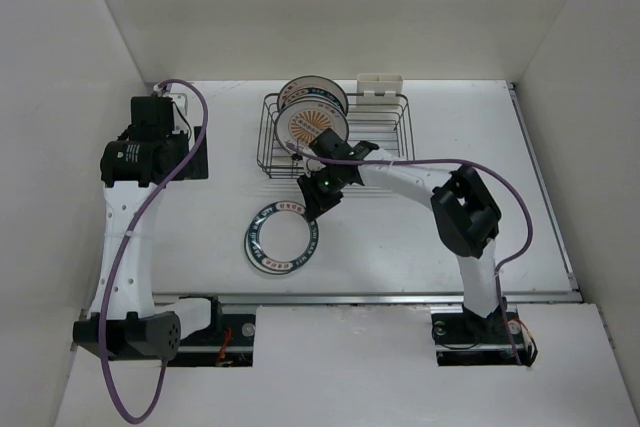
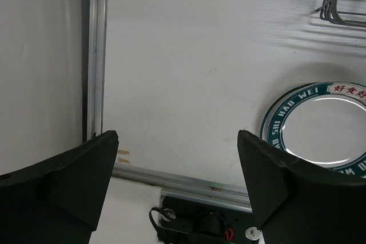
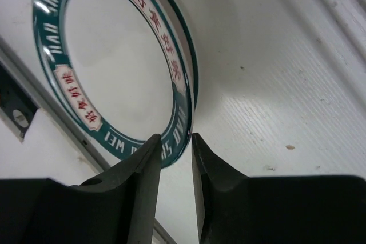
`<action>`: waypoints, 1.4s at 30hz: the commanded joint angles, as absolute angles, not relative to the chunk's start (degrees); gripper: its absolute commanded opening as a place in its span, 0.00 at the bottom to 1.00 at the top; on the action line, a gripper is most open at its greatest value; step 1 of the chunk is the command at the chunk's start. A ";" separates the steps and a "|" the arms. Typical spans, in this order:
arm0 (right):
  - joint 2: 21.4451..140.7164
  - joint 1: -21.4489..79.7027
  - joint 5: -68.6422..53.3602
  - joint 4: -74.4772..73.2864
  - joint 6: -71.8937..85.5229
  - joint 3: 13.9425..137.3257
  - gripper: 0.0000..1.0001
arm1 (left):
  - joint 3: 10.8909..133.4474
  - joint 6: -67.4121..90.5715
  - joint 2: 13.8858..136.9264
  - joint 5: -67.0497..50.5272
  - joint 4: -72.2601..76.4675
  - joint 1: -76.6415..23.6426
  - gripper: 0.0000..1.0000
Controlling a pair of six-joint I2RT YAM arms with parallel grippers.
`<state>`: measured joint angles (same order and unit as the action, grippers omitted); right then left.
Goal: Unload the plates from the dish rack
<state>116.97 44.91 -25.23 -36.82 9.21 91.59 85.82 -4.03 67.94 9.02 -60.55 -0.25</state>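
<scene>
The dark wire dish rack (image 1: 385,137) stands at the back centre. Two plates stand in its left end: a teal-rimmed one (image 1: 322,94) behind and an orange-sunburst one (image 1: 308,127) in front. A teal-rimmed plate (image 1: 283,237) lies flat on the table on top of another. My right gripper (image 1: 316,195) is at this stack's far right edge. In the right wrist view its jaws (image 3: 175,135) stand a narrow gap apart, with the plate's rim (image 3: 189,92) just at their tips. My left gripper (image 1: 205,315) is wide open and empty at the back left.
A cream plastic holder (image 1: 380,85) is clipped to the rack's back edge. A metal rail (image 1: 400,297) runs along the table's near edge. The left wrist view shows the flat plate (image 2: 320,124) at the right and a rack corner (image 2: 343,4) above it.
</scene>
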 commanded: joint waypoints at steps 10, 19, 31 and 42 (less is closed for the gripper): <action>118.75 50.54 -14.24 -41.92 7.56 95.62 0.34 | 85.34 -5.98 67.24 8.70 -59.60 -0.09 0.83; 104.95 50.01 -8.79 -45.88 7.04 107.04 0.65 | 85.34 -5.98 67.24 6.95 -59.59 -0.09 0.83; 118.09 30.42 -11.86 -43.51 2.73 134.27 0.75 | 85.34 -9.05 72.68 0.62 -57.22 -0.09 0.83; 122.87 29.79 -16.52 -31.73 -4.22 128.85 0.61 | 89.47 -10.90 83.13 0.00 -57.22 -0.09 0.83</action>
